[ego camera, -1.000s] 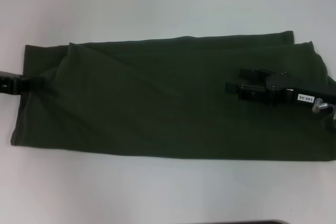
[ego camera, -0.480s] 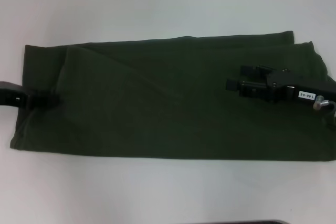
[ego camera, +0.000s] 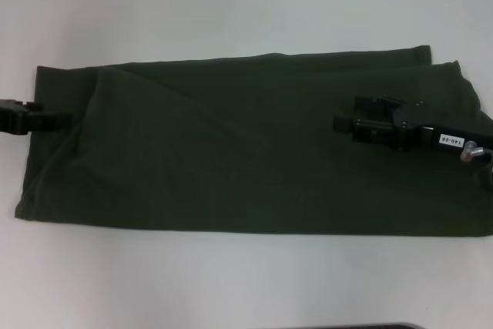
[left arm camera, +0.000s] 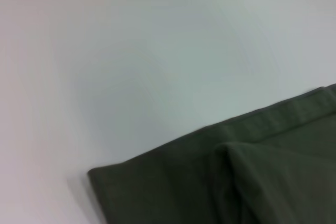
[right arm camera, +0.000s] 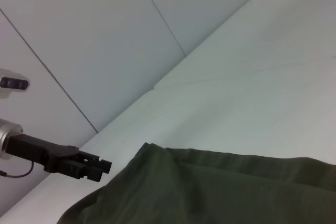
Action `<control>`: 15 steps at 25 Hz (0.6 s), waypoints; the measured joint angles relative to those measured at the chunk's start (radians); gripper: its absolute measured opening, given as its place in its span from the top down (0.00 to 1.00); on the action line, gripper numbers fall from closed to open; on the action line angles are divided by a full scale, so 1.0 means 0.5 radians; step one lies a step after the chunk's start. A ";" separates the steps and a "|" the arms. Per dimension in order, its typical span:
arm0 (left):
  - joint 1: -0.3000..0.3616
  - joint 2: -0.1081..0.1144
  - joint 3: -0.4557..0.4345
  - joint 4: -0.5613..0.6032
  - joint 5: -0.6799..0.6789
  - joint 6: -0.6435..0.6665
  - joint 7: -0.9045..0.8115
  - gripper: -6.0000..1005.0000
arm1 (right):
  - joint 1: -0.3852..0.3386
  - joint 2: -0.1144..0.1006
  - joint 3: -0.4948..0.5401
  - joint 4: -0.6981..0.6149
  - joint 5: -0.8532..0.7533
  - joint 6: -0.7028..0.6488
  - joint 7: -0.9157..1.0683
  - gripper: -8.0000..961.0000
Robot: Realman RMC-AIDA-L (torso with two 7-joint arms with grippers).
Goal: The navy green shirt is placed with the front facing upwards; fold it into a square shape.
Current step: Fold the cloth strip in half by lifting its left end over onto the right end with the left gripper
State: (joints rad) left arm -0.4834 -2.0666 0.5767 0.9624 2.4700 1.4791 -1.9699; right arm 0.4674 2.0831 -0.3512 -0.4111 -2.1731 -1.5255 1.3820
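You have the shirt (ego camera: 254, 148) lying flat on the white table (ego camera: 231, 5), folded lengthwise into a long dark green band that runs from the left side of the head view to past the right edge. No lettering or collar shows on the upper face. A diagonal fold edge crosses the left part of the cloth, from near the far left corner down toward the middle.

Your left gripper (ego camera: 58, 120) sits at the shirt's left edge, about halfway along that short side, its tips just over the cloth border. You cannot tell from these views whether its fingers are parted or closed, or whether they grasp any cloth. The left wrist view shows only a corner of the shirt (left arm camera: 220, 182), with a hem and an inner folded layer, on bare table.

Your right gripper (ego camera: 344, 124) hovers over the right part of the shirt, pointing toward the left arm. Its fingers are wide open, and they pinch no fabric.
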 joint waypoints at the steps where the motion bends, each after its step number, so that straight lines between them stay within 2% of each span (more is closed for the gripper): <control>1: 0.002 0.004 0.000 -0.003 0.007 -0.005 -0.001 0.49 | 0.000 0.000 0.000 0.000 0.000 0.000 0.000 0.05; 6: 0.026 0.016 0.000 -0.009 0.019 -0.022 -0.021 0.33 | 0.002 0.000 0.000 0.000 0.002 0.001 0.001 0.05; 15: 0.056 0.042 0.000 -0.047 0.039 0.008 -0.029 0.26 | 0.004 -0.004 0.000 0.000 0.002 0.001 0.006 0.05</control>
State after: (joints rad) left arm -0.4554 -2.0454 0.5767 0.9391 2.4894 1.4832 -1.9843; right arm 0.4694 2.0813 -0.3512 -0.4110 -2.1720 -1.5250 1.3849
